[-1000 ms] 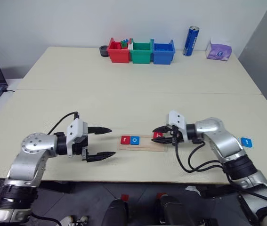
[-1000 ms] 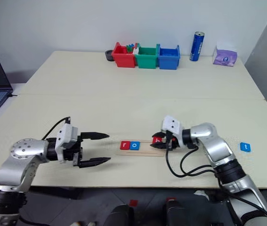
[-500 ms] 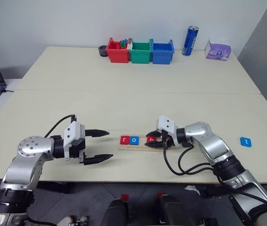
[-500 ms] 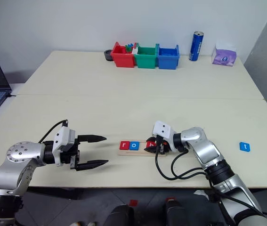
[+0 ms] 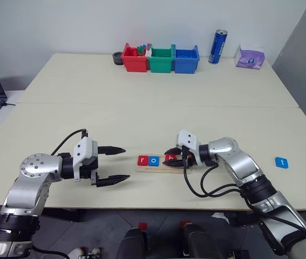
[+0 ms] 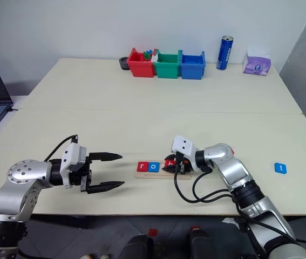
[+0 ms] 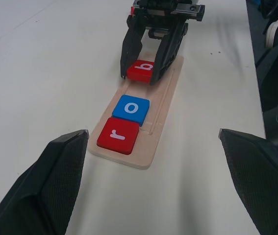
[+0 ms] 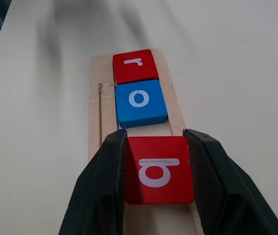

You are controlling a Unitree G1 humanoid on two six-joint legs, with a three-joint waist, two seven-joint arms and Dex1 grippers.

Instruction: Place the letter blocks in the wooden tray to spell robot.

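A red "b" block (image 8: 159, 169) is pinched between the right jaws (image 5: 172, 158) over the wooden tray (image 7: 164, 100), just short of the blue "o" block (image 8: 140, 102) ahead of them. Beyond that block, touching it, a red "r" block (image 8: 135, 65) is seated at the tray's far end. The left jaws (image 5: 114, 164) are spread wide and held empty, well apart from the tray. A blue "t" block (image 5: 282, 161) is seen on the table (image 5: 153, 116), far behind the right jaws.
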